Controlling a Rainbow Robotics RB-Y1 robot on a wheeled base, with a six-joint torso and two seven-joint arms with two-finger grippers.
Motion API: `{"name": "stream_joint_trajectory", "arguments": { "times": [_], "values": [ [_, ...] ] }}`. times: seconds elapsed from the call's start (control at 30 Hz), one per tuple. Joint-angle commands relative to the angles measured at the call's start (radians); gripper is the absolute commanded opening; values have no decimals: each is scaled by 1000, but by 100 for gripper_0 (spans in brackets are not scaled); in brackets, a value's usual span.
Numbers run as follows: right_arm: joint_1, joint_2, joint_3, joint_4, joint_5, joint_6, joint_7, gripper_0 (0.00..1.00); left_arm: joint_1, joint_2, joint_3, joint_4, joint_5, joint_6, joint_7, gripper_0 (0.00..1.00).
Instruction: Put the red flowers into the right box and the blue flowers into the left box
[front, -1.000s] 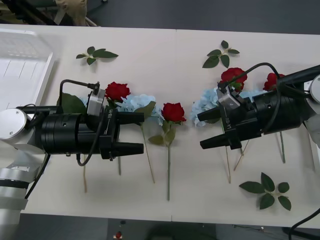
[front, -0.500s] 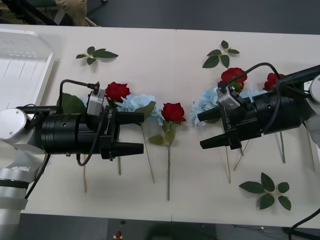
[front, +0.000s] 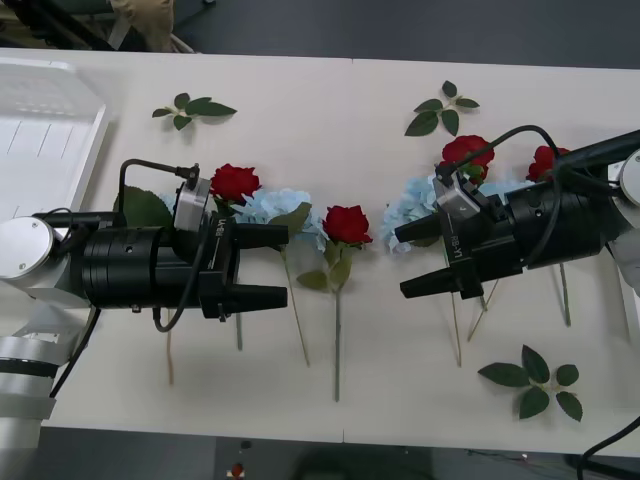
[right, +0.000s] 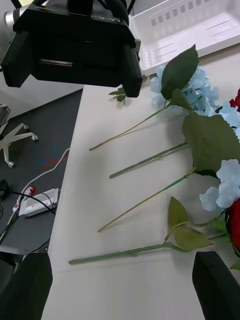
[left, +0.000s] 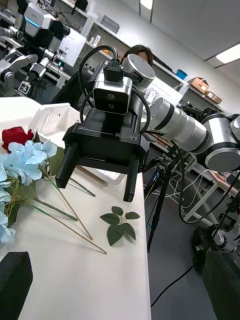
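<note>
Plainly, both claws stood wide and empty above the table (front: 380, 110): the left gripper (front: 262, 265) hung over the stems beside a pale blue hydrangea cluster (front: 272, 207) and the middle red rose (front: 347, 223), while the right gripper (front: 420, 258) faced it above another blue cluster (front: 408, 212) with red roses (front: 466, 150) just behind. These artificial flowers looked light, with soft blooms and leaves that would crush or slip, so the thin green stems (right: 150, 160) seemed the surer place to pinch. The left box (front: 50, 140) waited at the table's left end.
</note>
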Motion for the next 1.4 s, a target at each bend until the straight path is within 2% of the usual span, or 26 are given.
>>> {"name": "stream_joint_trajectory", "arguments": {
  "times": [0.03, 0.3, 0.33, 0.4, 0.57, 0.63, 0.73, 0.83, 0.87, 0.97, 1.0, 1.07, 1.17, 1.4],
  "values": [
    [-6, 0, -14, -10, 6, 7, 29, 82, -6, 24, 7, -19, 17, 4, 2, 100],
    [-6, 0, -14, -10, 6, 7, 29, 83, -6, 24, 7, -19, 17, 4, 2, 100],
    [57, 24, 6, 24, 23, 7, 29, 83, -6, 24, 7, -19, 17, 4, 2, 100],
    [71, 26, 3, 33, 23, 4, 29, 82, -6, 24, 7, -19, 17, 4, 2, 100],
    [71, 23, -65, 35, 23, 2, 29, 82, -6, 24, 7, -19, 17, 4, 2, 100],
    [57, 11, -114, 33, 46, 34, 25, 82, 28, 10, 10, 4, 29, 9, 2, 100],
    [27, -20, -165, 33, 76, 111, -194, 82, 11, 47, 22, -22, 80, 4, 2, 100],
    [-13, -69, -209, 26, 79, 169, -447, 83, 8, 114, 65, -157, 48, 4, 27, 100],
    [-21, -78, -214, 23, 83, 179, -498, 82, 8, 128, 76, -189, 42, 4, 99, 100],
    [-61, -149, -241, -13, 142, 203, -816, 82, 8, 218, 134, -383, -18, 6, 630, 100],
    [-68, -164, -244, -14, 155, 205, -871, 82, 10, 234, 143, -410, -35, 9, 734, 100],
    [-99, -210, -246, -16, 228, 192, -1055, 83, 14, 283, 168, -493, -112, 41, 1087, 100],
    [-128, -233, -246, 1, 377, 153, -1188, 83, 33, 321, 173, -521, -245, 106, 1337, 100],
    [-173, -258, -240, 158, 653, 51, -1236, 82, 70, 344, 170, -453, -607, 146, 1609, 100]
  ]
}}
